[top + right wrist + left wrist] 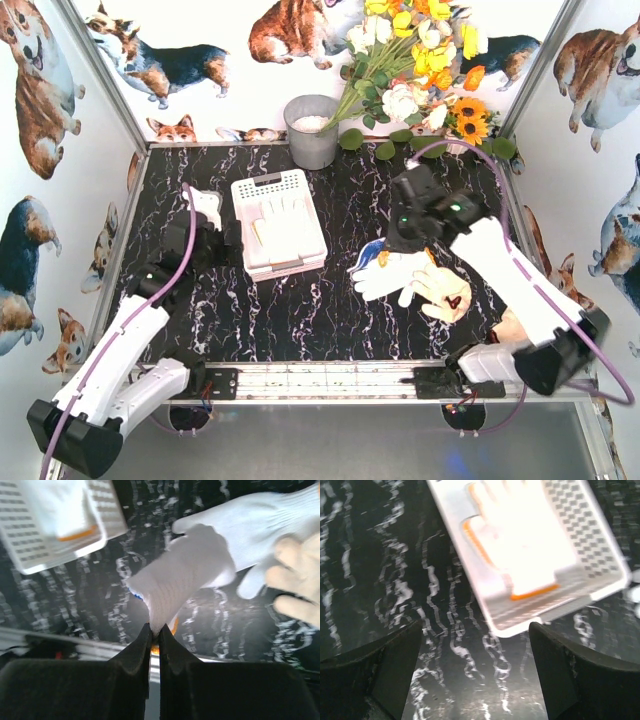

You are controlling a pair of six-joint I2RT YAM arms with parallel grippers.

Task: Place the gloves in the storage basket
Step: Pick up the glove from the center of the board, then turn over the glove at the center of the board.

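Right gripper (155, 630) tight on a white glove (186, 575); left gripper (476, 630) wide apart near the storage basket (606, 555)

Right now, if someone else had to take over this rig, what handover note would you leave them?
Left claw: open, empty, hovering beside the storage basket.
Right claw: shut on a white knit glove, right of the basket.
Done: an orange-cuffed glove lies in the basket.
Left: carry the held glove to the basket, then fetch another white glove and a beige glove lying outside it.
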